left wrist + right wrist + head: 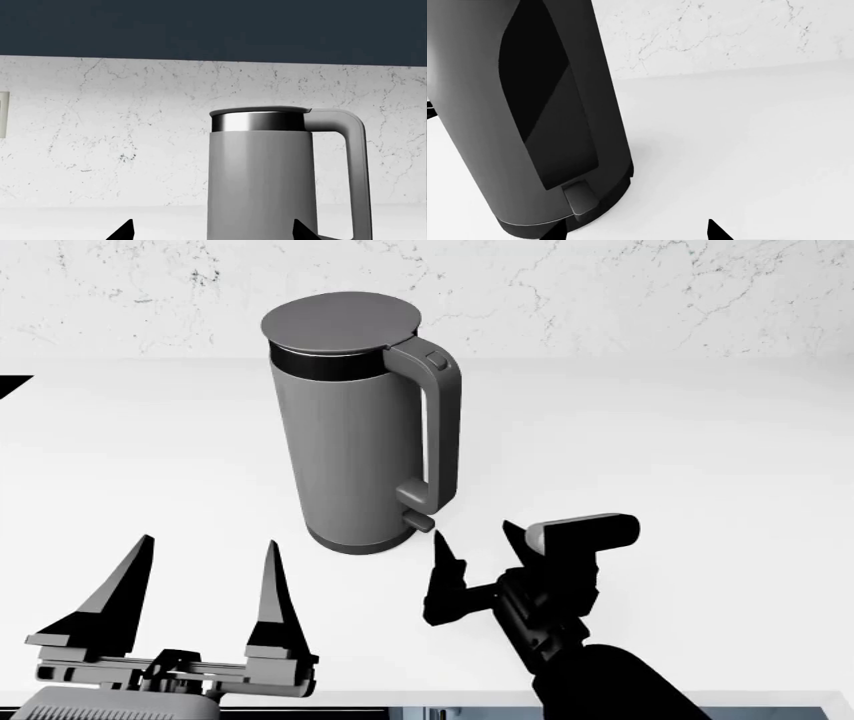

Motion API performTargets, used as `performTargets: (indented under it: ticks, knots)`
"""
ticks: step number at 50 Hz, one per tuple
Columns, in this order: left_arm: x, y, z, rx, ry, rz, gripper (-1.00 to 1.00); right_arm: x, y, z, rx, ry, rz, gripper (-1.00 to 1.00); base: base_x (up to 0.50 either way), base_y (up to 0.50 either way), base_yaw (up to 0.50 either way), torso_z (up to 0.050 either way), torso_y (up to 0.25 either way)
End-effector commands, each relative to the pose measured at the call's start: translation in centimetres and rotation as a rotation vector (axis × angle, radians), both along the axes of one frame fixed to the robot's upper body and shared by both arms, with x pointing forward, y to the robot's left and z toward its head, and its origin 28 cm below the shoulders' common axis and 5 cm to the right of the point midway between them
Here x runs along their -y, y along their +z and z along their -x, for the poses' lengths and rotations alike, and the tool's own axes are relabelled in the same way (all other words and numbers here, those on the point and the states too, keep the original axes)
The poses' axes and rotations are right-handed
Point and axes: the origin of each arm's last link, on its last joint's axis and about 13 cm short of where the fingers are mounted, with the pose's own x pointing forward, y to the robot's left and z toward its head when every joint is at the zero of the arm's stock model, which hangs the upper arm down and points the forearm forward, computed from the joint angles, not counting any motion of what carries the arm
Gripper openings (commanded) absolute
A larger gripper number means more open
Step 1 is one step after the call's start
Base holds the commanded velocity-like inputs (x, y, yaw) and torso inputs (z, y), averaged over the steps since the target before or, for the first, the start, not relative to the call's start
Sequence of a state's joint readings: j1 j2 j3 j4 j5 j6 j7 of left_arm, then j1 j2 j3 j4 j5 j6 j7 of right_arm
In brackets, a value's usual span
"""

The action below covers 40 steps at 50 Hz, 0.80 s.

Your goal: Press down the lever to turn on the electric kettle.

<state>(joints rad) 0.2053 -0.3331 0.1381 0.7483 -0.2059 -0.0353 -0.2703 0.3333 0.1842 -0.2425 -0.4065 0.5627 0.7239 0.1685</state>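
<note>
Left wrist view: electric kettle (260,170) base cut off by the frame edge, lever not visible there; only two tips of the left gripper (212,231) show. Right wrist view: kettle top cropped, right gripper (637,231) just tips. Head view: left arm mostly out of frame, kettle's far side hidden.

A plain white, smooth surface (694,460) runs back to a white marble-veined wall panel (601,290) along its far edge. Above the panel hangs a dark navy flat-fronted cabinet (213,27), and a pale cream wall plate (3,114) sits on the panel.
</note>
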Motion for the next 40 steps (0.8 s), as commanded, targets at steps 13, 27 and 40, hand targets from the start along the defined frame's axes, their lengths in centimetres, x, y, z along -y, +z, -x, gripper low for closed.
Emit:
performTargets:
  ticks: [13, 27, 40]
  knots:
    - [-0.08, 0.0, -0.03, -0.002, 0.0, 0.003, 1.0, -0.64, -0.06, -0.56, -0.03, 0.049, 0.003, 1.0, 0.0, 0.0, 0.0, 0.0, 0.0]
    - [-0.1, -0.04, -0.05, -0.002, 0.0, 0.003, 1.0, -0.78, 0.28, -0.64, -0.02, 0.055, 0.014, 1.0, 0.0, 0.0, 0.0, 0.0, 0.0]
    - [-0.04, -0.04, 0.07, -0.001, -0.002, 0.002, 1.0, -0.77, 0.5, -0.57, -0.008, 0.058, -0.012, -1.0, 0.0, 0.0, 0.0, 0.0, 0.0]
